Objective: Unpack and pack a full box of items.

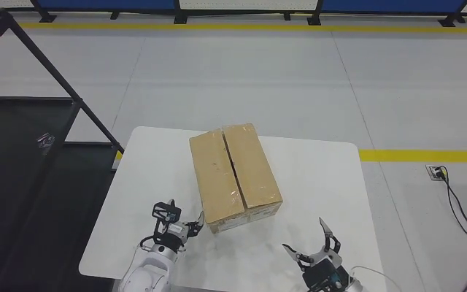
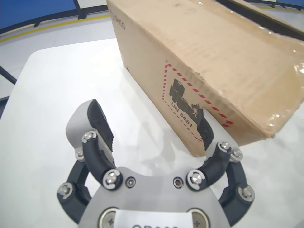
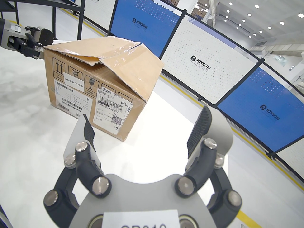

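At left, the left gripper (image 1: 182, 217) hung low over the table's near left part, its jaws spread wide and holding nothing. One of its fingers (image 2: 205, 129) stood just beside the box's long left side, close to the front corner. At centre, the cardboard box (image 1: 235, 175) rested flat on the white table (image 1: 321, 182). Its long axis ran from the robot's side toward the far edge, with the far end angled slightly leftward, and the labelled short end faced the robot. Two top flaps (image 3: 104, 48) met along a seam parallel to the long axis. At the near end they lay slightly lifted and creased, and the contents were hidden. At right, the right gripper (image 1: 305, 239) sat near the front edge, apart from the box, likewise spread and empty.
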You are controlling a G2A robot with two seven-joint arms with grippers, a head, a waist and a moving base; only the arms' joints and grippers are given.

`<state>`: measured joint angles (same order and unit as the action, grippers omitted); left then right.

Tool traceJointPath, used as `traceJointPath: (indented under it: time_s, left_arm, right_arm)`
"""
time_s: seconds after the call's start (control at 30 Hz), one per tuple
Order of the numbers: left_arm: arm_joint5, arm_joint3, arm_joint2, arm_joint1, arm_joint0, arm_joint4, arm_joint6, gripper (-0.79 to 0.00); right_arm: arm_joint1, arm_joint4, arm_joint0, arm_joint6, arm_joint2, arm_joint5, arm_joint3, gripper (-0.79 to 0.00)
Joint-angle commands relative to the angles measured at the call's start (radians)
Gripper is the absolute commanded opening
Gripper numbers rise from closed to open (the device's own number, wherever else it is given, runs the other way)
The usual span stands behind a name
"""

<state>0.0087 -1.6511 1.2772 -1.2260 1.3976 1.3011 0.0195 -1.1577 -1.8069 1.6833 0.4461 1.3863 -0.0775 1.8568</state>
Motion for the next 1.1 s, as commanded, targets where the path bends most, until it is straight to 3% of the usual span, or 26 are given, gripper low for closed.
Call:
traceJointPath:
  time_s: [0.0,1.07]
  left_arm:
    - [-0.004,0.006,-0.008,-0.002,-0.010,0.003,0.016,0.000]
    - [-0.125,0.011,-0.139,-0.028,-0.099,0.070,0.076,0.000]
  right_arm:
    - [0.000,0.000,-0.001,-0.001,0.002,-0.005,0.001,0.000]
    - [0.001,0.026,0.011,0.022,0.025,-0.024,-0.031,0.000]
